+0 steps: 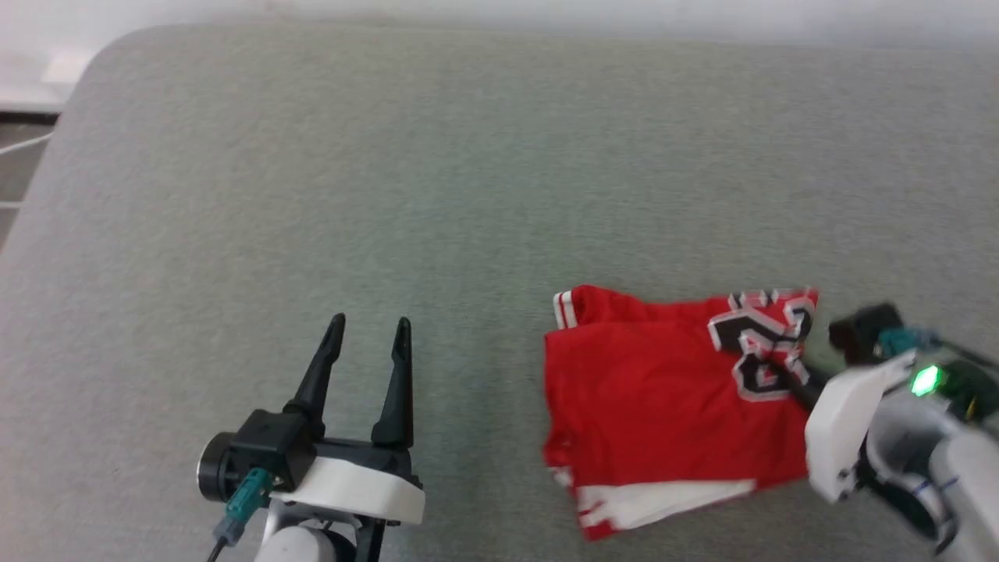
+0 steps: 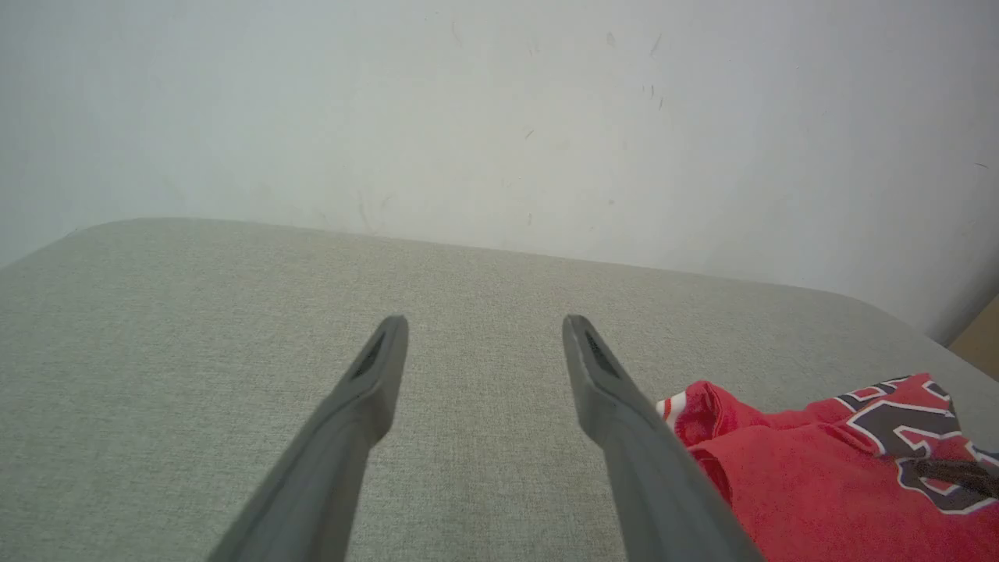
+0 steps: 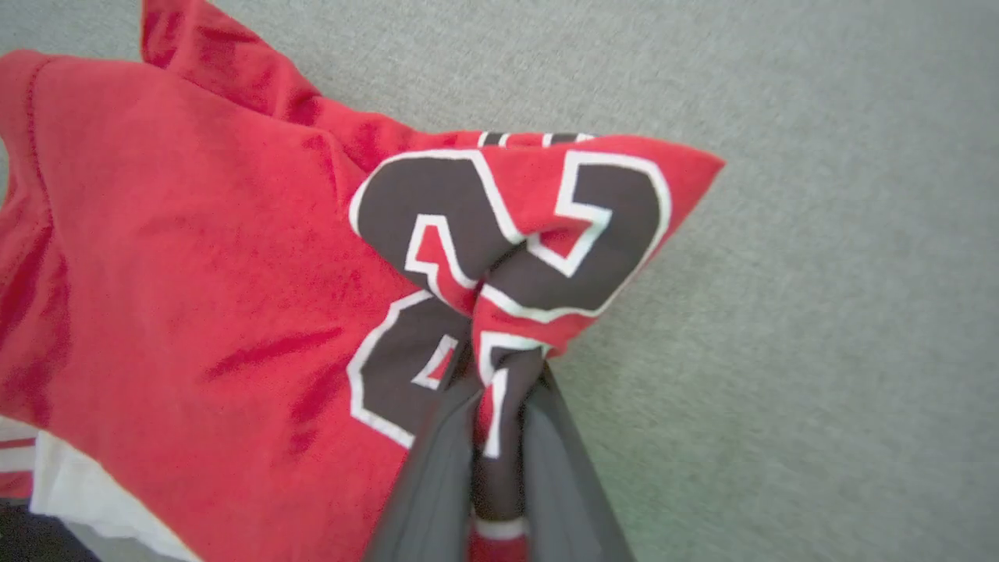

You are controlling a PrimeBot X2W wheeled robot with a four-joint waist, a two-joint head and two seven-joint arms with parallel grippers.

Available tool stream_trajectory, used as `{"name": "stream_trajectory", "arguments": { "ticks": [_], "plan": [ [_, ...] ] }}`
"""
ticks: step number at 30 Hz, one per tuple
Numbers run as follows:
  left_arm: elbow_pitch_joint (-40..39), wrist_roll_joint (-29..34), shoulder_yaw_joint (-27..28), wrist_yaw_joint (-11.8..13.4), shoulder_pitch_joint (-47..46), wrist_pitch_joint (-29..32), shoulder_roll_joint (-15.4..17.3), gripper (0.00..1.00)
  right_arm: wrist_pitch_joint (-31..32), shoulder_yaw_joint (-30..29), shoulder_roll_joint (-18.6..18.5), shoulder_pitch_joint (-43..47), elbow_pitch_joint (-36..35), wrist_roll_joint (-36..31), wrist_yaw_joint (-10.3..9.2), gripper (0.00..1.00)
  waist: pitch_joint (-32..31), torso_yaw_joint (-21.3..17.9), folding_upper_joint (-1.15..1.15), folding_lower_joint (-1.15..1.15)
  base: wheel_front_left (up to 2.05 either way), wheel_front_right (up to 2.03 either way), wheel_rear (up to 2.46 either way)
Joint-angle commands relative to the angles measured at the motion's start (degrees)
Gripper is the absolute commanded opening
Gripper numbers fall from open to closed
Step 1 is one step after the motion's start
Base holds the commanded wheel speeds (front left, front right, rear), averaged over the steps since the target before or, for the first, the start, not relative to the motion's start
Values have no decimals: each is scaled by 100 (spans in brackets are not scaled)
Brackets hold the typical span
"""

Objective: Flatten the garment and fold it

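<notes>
The garment (image 1: 663, 390), a red soft-fabric T-shirt, lies right, its far lettered corner clamped in the right end effector (image 3: 503, 382). The left end effector (image 1: 371, 336), fingers apart, stands well left.

A broad grey-green woven-fabric surface (image 1: 468, 156) with rounded corners spreads beneath and ahead of the left pincer (image 1: 371, 320). A scuffed pale wall (image 2: 499, 117) rises beyond its far edge, facing that pincer.

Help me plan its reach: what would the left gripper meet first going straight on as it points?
Likely nothing near: the left gripper points over bare grey cushion, the garment off to its right; eventually the pale wall, depth unclear.
</notes>
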Motion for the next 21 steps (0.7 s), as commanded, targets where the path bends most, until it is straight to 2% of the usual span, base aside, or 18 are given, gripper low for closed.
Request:
{"name": "stream_trajectory", "arguments": {
  "ticks": [1, 8, 12, 17, 21],
  "plan": [
    [7, -66, -56, -3, -72, -27, -8, 100, -32, 45, -217, -277, -111, -195, -13, 0, -19, -572, 0, -1, 0, 0, 0],
    [-42, -101, -329, 21, -586, -27, -8, 100, 81, 221, -1335, -1082, -395, -975, -13, 0, 514, -1342, 0, -1, 0, 0, 0],
    [-75, -2, -426, -8, -927, -27, -8, 100, -22, 201, -1890, -1472, -289, -1147, -13, 0, 982, -1655, 0, -1, 0, 0, 0],
    [-124, 131, -480, -77, -1264, -27, -8, 100, -259, 83, -2313, -1709, 64, -1168, -13, 0, 1454, -1776, 0, -1, 0, 0, 0],
    [-170, 233, -568, -134, -1541, -27, -8, 100, -627, -115, -2593, -1816, 595, -1271, -13, 0, 1868, -1716, 0, -1, 0, 0, 0]
  ]
}}
